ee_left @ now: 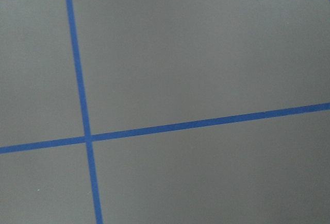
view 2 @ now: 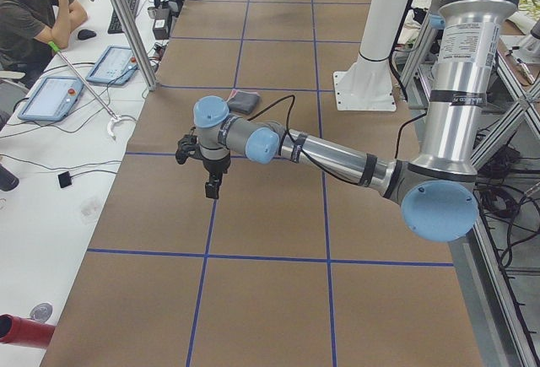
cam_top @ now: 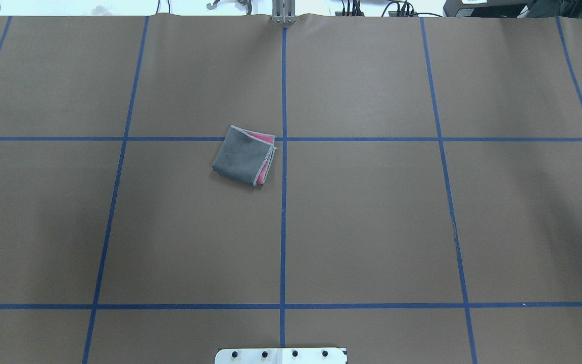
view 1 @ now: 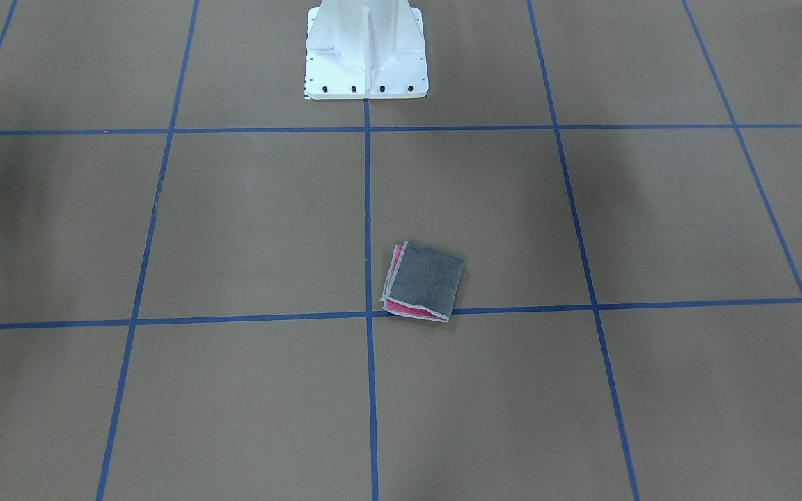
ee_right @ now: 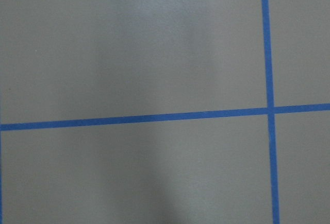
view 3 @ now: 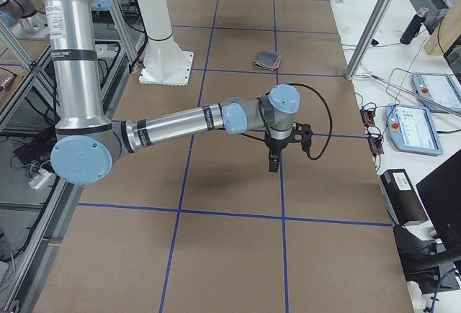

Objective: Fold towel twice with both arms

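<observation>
The towel (cam_top: 244, 155) lies as a small packet, dark grey face up, near the middle of the surface (cam_top: 372, 227). In the overhead view it sits just left of the centre blue tape line (cam_top: 284, 227), with its far corner over a cross line. It looks folded 2 times already, so I judge the task done or all but done. Pink shows along 2 of its edges, so the layers are not squarely stacked.

The left pincer (view 2: 213, 188) hangs pointing down over the left end of the surface, and the right pincer (view 3: 274, 163) does the same at the right end. Both are well apart from the towel. Only the side views show them properly, and both are wide open. Both wrist cameras see only bare surface and tape.

What could go wrong from here:
- The terry is soft and nothing presses on the packet, so the offset top layers may relax and gape at the open corner.
- If an arm came back to square the edges, 1 pincer might catch only the top layer and peel a fold open.
- A pincer pushing sideways could slide the whole light packet across the smooth surface instead of aligning it.
- Both arms closing on so small a target could crowd each other.
</observation>
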